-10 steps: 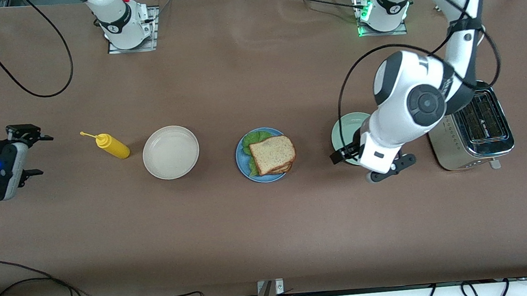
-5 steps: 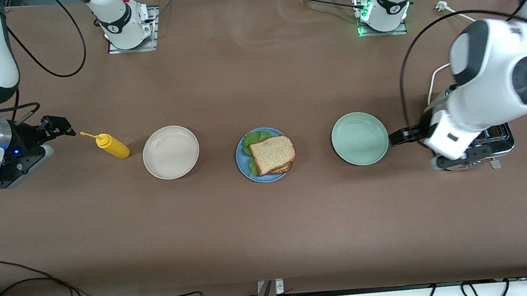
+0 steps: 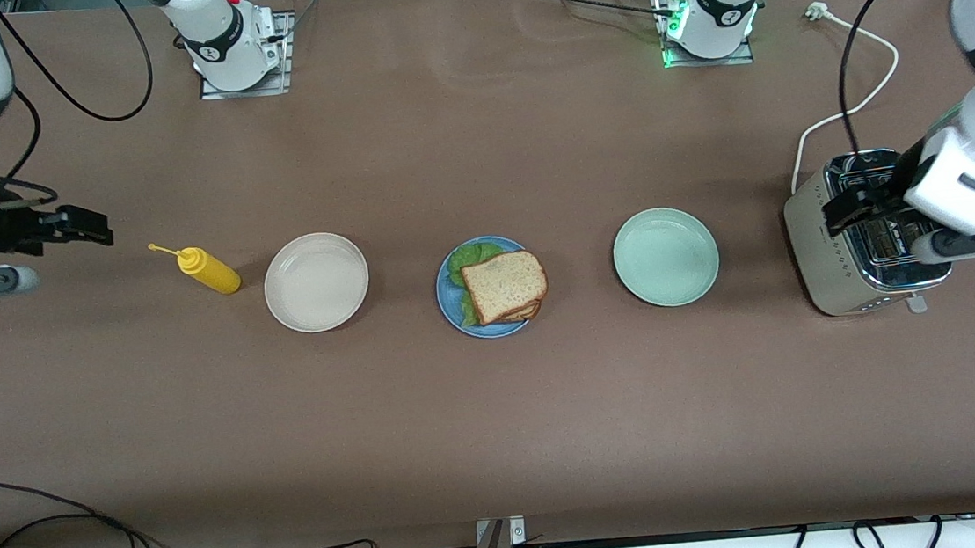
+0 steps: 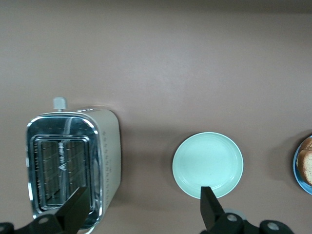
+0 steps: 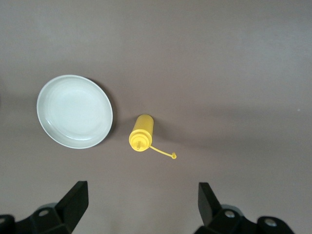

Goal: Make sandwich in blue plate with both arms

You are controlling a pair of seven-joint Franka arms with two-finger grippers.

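The sandwich lies on the blue plate at the table's middle. Its top slice of brown bread covers a second slice, and green lettuce pokes out at the rim. The plate's edge also shows in the left wrist view. My left gripper hangs open and empty over the toaster, high above the table. My right gripper hangs open and empty at the right arm's end of the table, above bare tabletop beside the yellow bottle.
A yellow squeeze bottle lies beside a cream-white plate. A pale green plate sits between the blue plate and a steel toaster. The toaster's white cord trails toward the left arm's base.
My left gripper has swung from over the pale green plate out to over the toaster. My right arm has lifted and turned near the bottle. The sandwich has not moved.
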